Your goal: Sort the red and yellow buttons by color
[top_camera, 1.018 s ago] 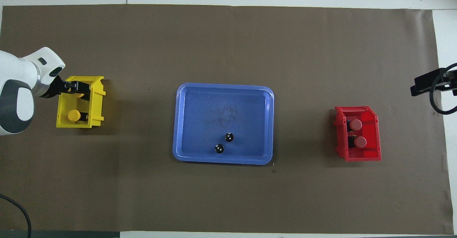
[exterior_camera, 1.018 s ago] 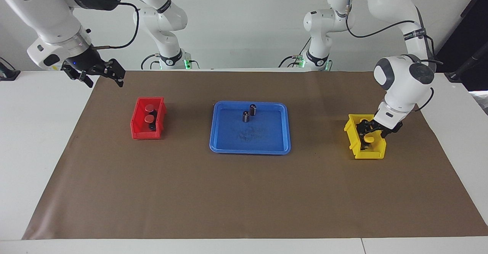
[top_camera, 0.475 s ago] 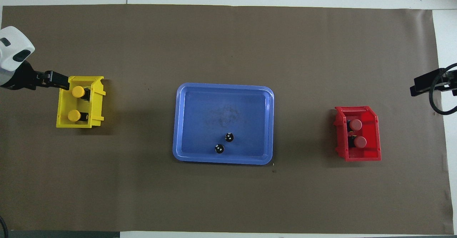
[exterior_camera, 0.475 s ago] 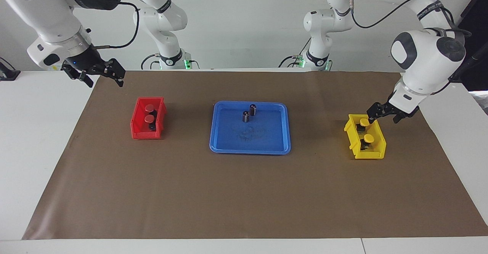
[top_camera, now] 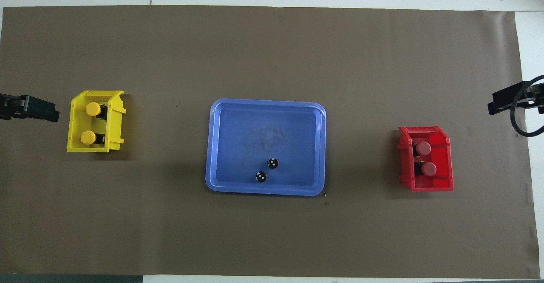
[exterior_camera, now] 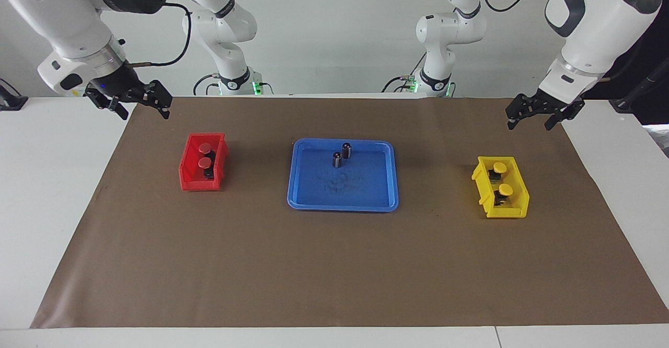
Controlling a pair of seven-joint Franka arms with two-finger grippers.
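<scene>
While both yellow buttons (exterior_camera: 500,167) (exterior_camera: 505,188) sit in the yellow bin (exterior_camera: 517,209) toward the left arm's end of the bench (exterior_camera: 62,191), one nearer the robots than the other, both red buttons (exterior_camera: 206,147) (exterior_camera: 204,163) sit likewise in the red bin (exterior_camera: 188,181) toward the right arm's end. Between the bins, the blue tray (exterior_camera: 342,204) on the brown mat (exterior_camera: 334,264) holds two dark cylinders (exterior_camera: 347,150) (exterior_camera: 337,159) standing close together. Raised over the mat's edge at its own end, the left claw (exterior_camera: 538,115) hangs with fingers spread and nothing in them, and the right claw (exterior_camera: 137,103) hangs over the mat's edge at the other end, equally wide and bare.
</scene>
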